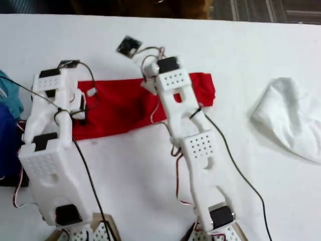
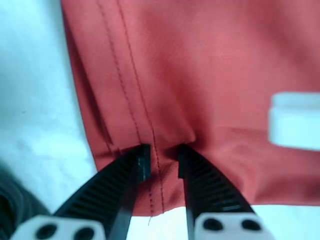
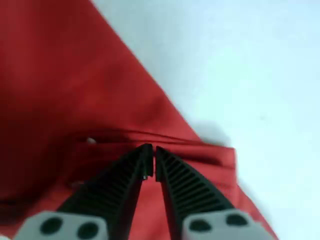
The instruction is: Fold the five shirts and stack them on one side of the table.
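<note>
high view gives the layout the wrist cams can't: one red shirt (image 1: 115, 108) lying as a long strip across the middle of the table (image 1: 251, 45), one crumpled white shirt (image 1: 291, 118) off toward the right edge, and two bluish pieces at the left edge, a teal cloth (image 1: 7, 93) with a blue cloth (image 1: 6, 135) just nearer. so four bits of clothing, two arms.

left wrist view shows the grip itself: left gripper (image 2: 160, 162) is narrow, with the stitched hem of the red shirt puckered up between the tips, right at the shirt's end where bare table starts. a blurry white block (image 2: 295, 120) sits over the cloth farther along, can't tell what it is.

right wrist view has the right gripper (image 3: 150, 160) nearly closed, a sliver of gap, tips pinched on a folded edge of the red shirt close to its corner, with bare table beyond.

room-wise: open table along the far side, a wide bare gap between red and white shirts, and more between the arms on the near side.
</note>
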Controlling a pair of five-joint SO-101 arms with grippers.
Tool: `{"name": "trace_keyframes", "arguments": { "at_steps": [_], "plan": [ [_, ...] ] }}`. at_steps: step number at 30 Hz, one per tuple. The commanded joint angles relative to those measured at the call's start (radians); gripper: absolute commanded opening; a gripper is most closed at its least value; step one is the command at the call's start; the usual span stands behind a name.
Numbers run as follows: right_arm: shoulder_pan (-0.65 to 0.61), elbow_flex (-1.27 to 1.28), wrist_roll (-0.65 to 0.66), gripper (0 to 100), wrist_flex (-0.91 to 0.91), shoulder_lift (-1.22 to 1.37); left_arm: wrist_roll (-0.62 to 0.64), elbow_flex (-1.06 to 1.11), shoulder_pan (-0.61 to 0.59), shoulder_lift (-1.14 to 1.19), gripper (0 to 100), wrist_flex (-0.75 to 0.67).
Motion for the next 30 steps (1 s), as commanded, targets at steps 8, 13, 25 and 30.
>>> {"name": "trace_keyframes", "arguments": {
  "at_steps": [8,13,25,30],
  "plan": [
    [0.099,-0.262,-0.029,1.8,0.272,-0.065,0.0,0.008,0.002,0.003,12,-0.011],
    [0.239,-0.319,-0.115,1.8,0.383,-0.068,0.0,0.008,0.002,0.003,12,-0.011],
    [0.312,-0.238,-0.15,1.8,0.378,0.064,0.0,0.008,0.002,0.003,12,-0.011],
    [0.346,-0.351,-0.15,1.8,0.378,0.127,0.006,0.008,0.002,0.003,12,-0.011]
  ]
}}
